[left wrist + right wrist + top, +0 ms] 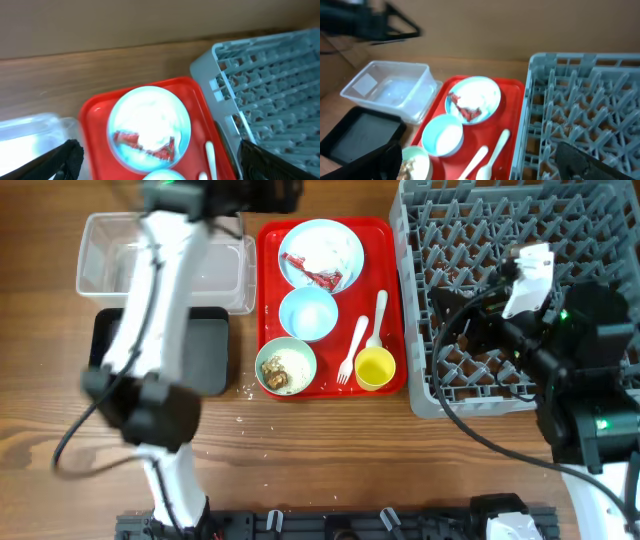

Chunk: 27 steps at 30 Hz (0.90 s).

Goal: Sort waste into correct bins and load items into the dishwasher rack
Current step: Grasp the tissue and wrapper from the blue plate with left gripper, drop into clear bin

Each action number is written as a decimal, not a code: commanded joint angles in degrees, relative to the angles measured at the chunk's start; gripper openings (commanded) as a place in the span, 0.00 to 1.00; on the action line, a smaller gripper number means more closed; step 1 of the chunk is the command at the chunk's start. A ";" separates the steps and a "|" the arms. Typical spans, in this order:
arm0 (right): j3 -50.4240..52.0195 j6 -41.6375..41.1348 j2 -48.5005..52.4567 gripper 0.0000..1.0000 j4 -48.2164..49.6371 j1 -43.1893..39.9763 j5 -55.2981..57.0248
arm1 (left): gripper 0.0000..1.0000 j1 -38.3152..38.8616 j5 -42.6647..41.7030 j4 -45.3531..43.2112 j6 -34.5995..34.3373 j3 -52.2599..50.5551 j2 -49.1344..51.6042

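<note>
On the red tray (pixel 268 300) sit a light blue plate (pixel 320 250) with a red-and-white wrapper (pixel 310 272) and white tissue, a light blue bowl (pixel 308 312), a pale green bowl (pixel 286 366) with food scraps, a yellow cup (pixel 375 368), a white fork (pixel 352 350) and a spoon (pixel 378 320). My left gripper (pixel 160 150) is open and empty, high above the plate (pixel 149 125). My right gripper (pixel 477 157) is open and empty over the left part of the grey rack (pixel 520 240). The clear tub (pixel 165 265) and black tub (pixel 205 350) lie left of the tray.
My left arm crosses over both tubs and hides part of them. A few white crumbs lie on the wood near the tray's front left corner (pixel 245 392). The rack stands right against the tray's right edge.
</note>
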State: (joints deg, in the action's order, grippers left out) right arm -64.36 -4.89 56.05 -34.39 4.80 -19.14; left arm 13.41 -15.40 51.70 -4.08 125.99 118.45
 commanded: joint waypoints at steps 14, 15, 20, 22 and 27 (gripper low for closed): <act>-1.16 -0.22 2.99 1.00 -7.52 0.07 -0.90 | 0.98 11.87 25.53 -4.02 -20.83 2.49 29.42; -1.16 -0.22 2.99 1.00 -7.69 0.07 -0.90 | 0.96 11.87 25.53 -3.96 -20.83 2.49 29.97; -1.16 -0.20 2.99 1.00 -8.39 0.07 -0.87 | 0.04 11.89 25.53 -3.74 -20.70 2.49 30.05; -1.16 -0.22 2.99 0.99 -8.39 0.07 -0.90 | 0.04 11.72 25.53 -3.43 -20.15 2.67 28.30; -1.16 -0.22 2.99 1.00 -8.35 0.07 -0.87 | 0.04 9.33 25.31 -1.75 -20.17 2.71 14.43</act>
State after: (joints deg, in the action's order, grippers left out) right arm -64.38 -4.89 58.67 -42.83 4.80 -19.27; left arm 24.84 9.78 49.80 -24.32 127.76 144.07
